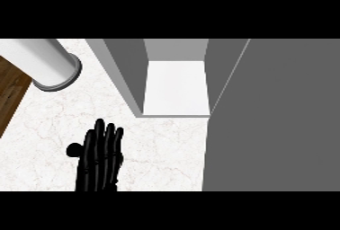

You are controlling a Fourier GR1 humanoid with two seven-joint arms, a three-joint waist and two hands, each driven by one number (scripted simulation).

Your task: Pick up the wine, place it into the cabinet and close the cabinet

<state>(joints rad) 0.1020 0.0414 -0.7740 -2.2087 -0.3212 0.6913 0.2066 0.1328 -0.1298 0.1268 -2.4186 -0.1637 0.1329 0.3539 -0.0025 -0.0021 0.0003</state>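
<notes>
Fingers (100, 130) of the left hand (98, 157) stand straight and close together, pointing up the view, with the thumb stuck out to the left. The hand is fully open: it holds nothing and nothing lies between thumb and fingers. It shows at the lower left, over the pale marble counter (166, 152), resting near the lower edge of the view.

Above and to the right of it stands the cabinet (126, 72), open, its grey side walls framing a bright white inner floor (176, 87). That floor is bare. The fingertips are near the cabinet's front left corner but apart from it. A broad grey door panel (279, 117) fills the right side of the view, running from the cabinet's right wall down to the lower edge.

At the upper left a white cylinder (43, 60) with a grey rim stands upright on the counter, well apart from the hand and left of the cabinet. Whether it is the wine cannot be told. A strip of brown wood (10, 94) shows beyond the counter's left edge.
</notes>
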